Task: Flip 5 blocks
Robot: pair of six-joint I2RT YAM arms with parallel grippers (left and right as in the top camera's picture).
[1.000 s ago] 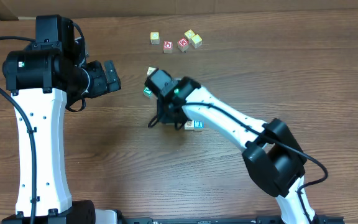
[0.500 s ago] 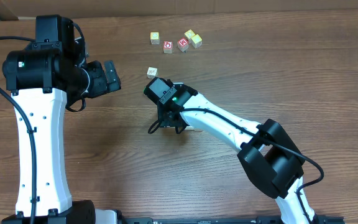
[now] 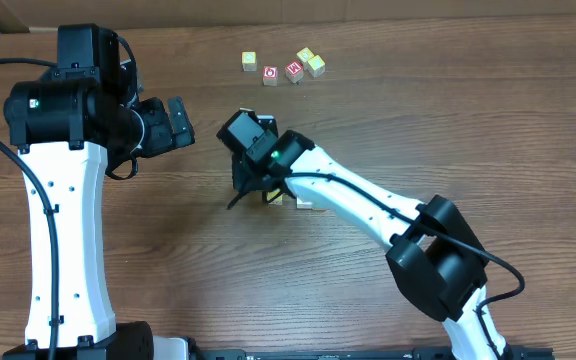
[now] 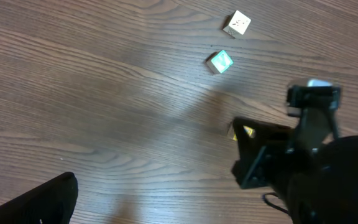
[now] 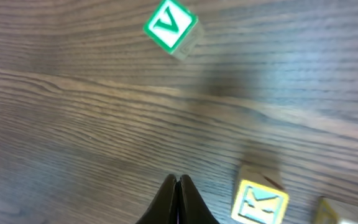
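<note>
Black right claw [image 5: 177,188] is pinched tight, tips together, w/ nothing between them, over bare wood of the table [image 5: 55,124]. Just right of the tips we see a yellow block [image 5: 261,200] w/ a yellow letter face up. A second block [image 5: 328,210] peeks in at the frame edge beside it. Farther off sits a green V block [image 5: 170,26], turned cornerwise, apart from those two. Left claw [image 3: 179,122] hangs spread wide, empty, well away. Far side of table: pale blocks [image 3: 249,61] & two red blocks [image 3: 270,75] in a loose row.
</note>
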